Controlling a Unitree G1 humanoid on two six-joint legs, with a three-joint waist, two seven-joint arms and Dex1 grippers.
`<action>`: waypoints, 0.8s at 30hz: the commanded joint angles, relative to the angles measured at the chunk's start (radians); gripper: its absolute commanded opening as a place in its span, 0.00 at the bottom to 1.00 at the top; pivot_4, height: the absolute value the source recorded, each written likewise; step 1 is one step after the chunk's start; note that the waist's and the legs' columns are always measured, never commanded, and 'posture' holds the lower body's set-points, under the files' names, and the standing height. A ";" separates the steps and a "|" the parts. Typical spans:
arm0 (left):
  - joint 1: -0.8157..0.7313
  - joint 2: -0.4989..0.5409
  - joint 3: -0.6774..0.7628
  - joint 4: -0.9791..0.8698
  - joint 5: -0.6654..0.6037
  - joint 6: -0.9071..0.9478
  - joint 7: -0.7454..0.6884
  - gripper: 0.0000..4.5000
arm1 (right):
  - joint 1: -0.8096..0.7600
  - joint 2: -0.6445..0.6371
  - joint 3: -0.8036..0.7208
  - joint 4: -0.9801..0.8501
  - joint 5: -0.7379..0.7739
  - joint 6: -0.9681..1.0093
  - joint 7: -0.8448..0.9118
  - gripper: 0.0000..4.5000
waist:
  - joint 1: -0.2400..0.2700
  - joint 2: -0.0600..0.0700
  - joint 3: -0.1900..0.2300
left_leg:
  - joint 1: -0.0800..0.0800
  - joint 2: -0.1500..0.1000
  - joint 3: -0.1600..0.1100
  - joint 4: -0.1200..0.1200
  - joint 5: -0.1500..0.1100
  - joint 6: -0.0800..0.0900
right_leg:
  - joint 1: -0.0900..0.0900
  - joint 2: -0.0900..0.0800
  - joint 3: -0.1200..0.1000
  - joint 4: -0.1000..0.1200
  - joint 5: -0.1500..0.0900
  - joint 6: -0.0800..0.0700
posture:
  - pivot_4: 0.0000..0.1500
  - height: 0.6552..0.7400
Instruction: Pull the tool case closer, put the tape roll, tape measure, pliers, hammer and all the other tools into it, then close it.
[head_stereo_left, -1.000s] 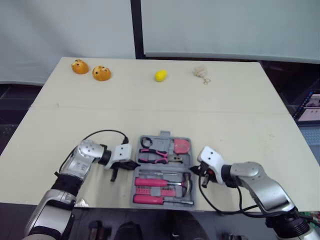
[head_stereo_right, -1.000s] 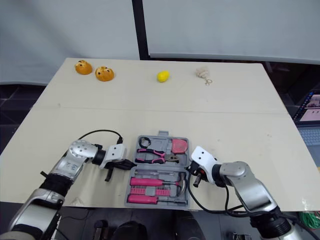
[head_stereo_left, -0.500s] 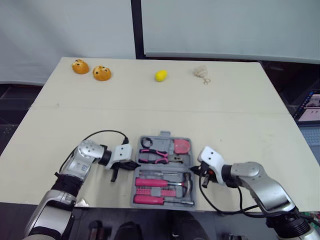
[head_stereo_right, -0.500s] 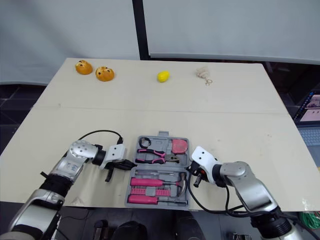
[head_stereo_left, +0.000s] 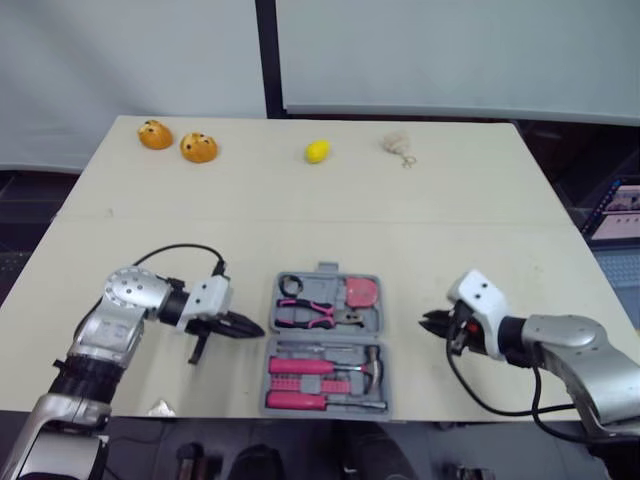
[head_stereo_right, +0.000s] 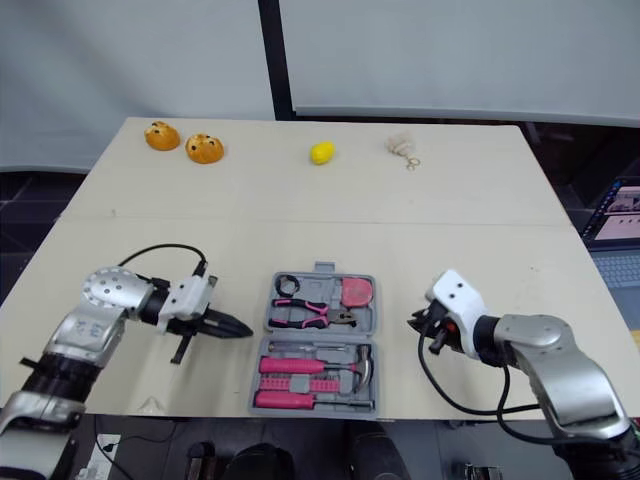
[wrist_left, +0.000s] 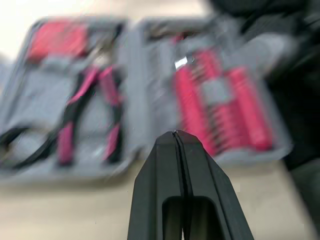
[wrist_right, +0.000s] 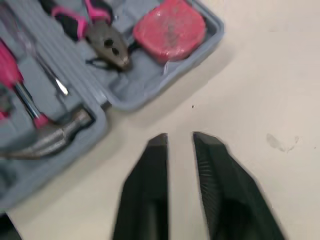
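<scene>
One tool case (head_stereo_left: 327, 337) is seen lying open on the desk (head_stereo_left: 300, 215), near its front edge and between the two arms. In the far half of the case, one black tape roll (head_stereo_left: 291, 278), one pair of pink-handled pliers (head_stereo_left: 308, 313) and one red tape measure (head_stereo_left: 363, 292) are seated in their recesses. In the near half, one hammer (wrist_right: 65, 125), one pink-handled driver and one thin grey driver can be made out; the smaller pieces between them cannot be counted.

The left tool (head_stereo_left: 250, 328) is held just beside the left edge of the case, not touching it, with its two fingers pressed together. The right tool (head_stereo_left: 428, 321) is held to the right of the case, apart from it, and a narrow gap is seen between its two fingers; nothing is gripped.

Along the far edge of the desk, two orange-brown buns (head_stereo_left: 155, 134), one yellow fruit (head_stereo_left: 317, 151) and one small beige object (head_stereo_left: 399, 144) are set well apart from the case.
</scene>
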 joint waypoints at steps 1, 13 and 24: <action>0.043 -0.025 -0.019 -0.065 -0.043 0.034 -0.002 0.00 | -0.056 0.097 -0.129 0.027 0.124 0.168 -0.083 0.63 | 0.001 0.000 0.000 | 0.000 0.000 0.000 0.000 0.000 0.000 | 0.000 0.000 0.000 0.000 0.000 0.000 | 1.00 1.00; 0.090 -0.172 -0.122 0.159 0.113 -0.167 0.095 0.00 | -0.279 0.360 -0.325 0.256 0.191 0.500 -0.324 1.00 | -0.001 0.002 -0.001 | -0.001 -0.001 -0.001 -0.001 0.000 0.000 | -0.001 0.000 0.000 -0.002 0.001 0.000 | 1.00 1.00; 0.056 -0.191 -0.148 0.316 0.200 -0.292 0.137 0.00 | -0.417 0.361 -0.213 0.530 0.148 0.434 -0.378 1.00 | -0.020 0.008 -0.004 | -0.001 -0.001 -0.001 -0.002 0.000 0.000 | 0.000 0.000 0.000 -0.002 0.001 0.000 | 1.00 1.00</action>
